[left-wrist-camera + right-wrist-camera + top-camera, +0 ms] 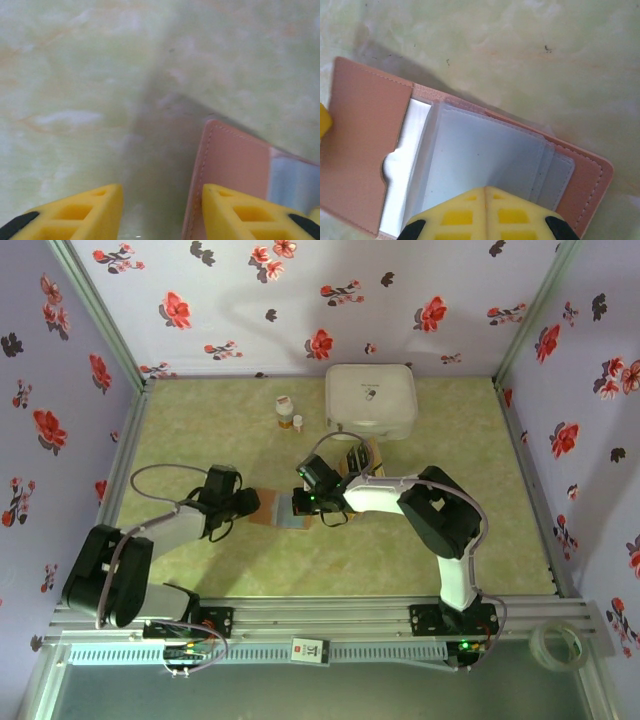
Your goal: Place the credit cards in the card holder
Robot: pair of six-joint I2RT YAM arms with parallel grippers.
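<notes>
Right wrist: closed end effector (pixel 485 190) seemingly touches open card holder (pixel 480 150).

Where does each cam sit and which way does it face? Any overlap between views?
Top external: above and behind the bases, looking down on the table; both arms, left gripper and right gripper show.
Left wrist: on the left arm, facing down at the table; its own yellow fingers stand apart, with the card holder edge at right.
Right wrist: on the right arm, facing down into the open card holder; its own fingers are shut at the bottom.
Shared: both wrist views show the card holder.
</notes>
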